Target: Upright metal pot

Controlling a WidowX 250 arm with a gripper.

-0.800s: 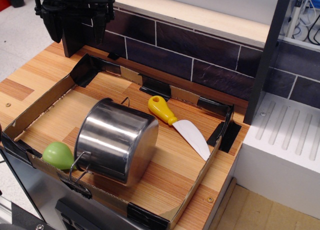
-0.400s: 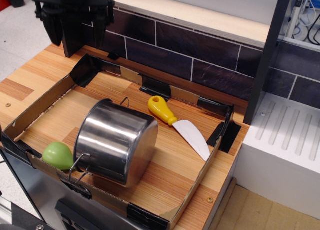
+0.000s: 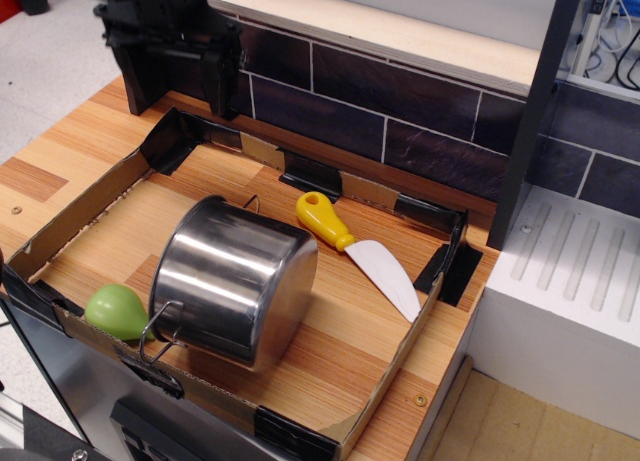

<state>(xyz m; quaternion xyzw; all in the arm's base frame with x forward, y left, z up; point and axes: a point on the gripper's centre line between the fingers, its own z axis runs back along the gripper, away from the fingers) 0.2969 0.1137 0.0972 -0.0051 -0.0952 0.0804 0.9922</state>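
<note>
Pot (image 3: 235, 281): you see it lying on its side near the tray's front edge, wire handle pointing at you.
Gripper (image 3: 175, 66): high at the back left, well apart from the pot; you cannot tell whether its fingers are parted.
Green fruit (image 3: 115, 312): touching the pot's left side.
Knife (image 3: 355, 249): just right of the pot.
Tray (image 3: 395, 356): cardboard, holding all three.
</note>
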